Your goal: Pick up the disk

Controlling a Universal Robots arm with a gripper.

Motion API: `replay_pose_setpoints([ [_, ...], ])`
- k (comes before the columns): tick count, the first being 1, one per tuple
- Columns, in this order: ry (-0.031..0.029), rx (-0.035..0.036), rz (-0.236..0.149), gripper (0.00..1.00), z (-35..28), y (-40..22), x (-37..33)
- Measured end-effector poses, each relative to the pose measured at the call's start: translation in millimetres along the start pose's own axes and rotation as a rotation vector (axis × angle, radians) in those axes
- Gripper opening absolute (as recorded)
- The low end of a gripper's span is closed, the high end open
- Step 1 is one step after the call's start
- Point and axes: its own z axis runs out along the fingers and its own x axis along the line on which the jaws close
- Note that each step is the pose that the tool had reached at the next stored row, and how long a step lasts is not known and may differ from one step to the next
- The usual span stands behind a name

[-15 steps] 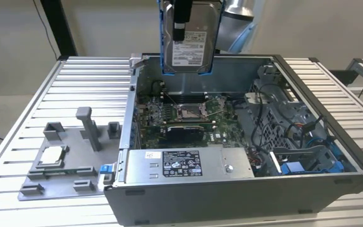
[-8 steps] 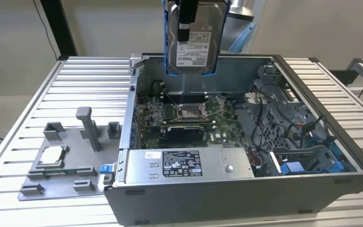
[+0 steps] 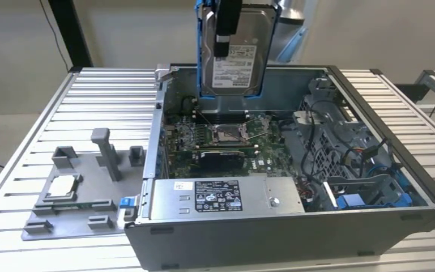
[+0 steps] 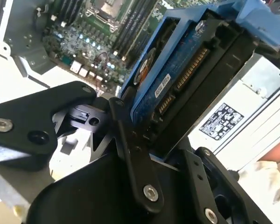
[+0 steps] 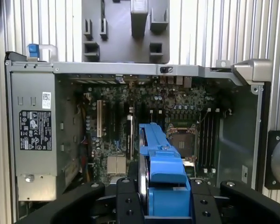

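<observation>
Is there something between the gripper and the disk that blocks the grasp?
Nothing visible does. The gripper is shut on the disk, with one finger across its front in the exterior view. The disk hangs upright above the open computer case, apart from the parts inside.

My gripper [image 3: 227, 44] hangs at the top centre of the exterior view, cut off by the upper frame edge and pointing straight down. It is clamped on the disk [image 3: 237, 68], which I hold upright in the air. One black finger [image 3: 226, 25] runs down the disk's near face, and the jaws grip it from front and back. Just to the right, at the top of the frame, a grey and blue stretch of my arm [image 3: 293, 25] shows behind the disk. In the second wrist view a long, black, bolted finger [image 4: 133, 158] lies flat against one side of the disk. In the first wrist view my black finger links [image 5: 127, 205] flank its edge on both sides.
</observation>
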Motion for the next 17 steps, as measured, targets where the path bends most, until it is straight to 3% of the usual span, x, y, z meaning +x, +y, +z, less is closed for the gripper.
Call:
replay_pose_setpoints([
  [17, 0.0001, 0.0004, 0.011, 0.00, -1.0, 0.2, 43.4],
])
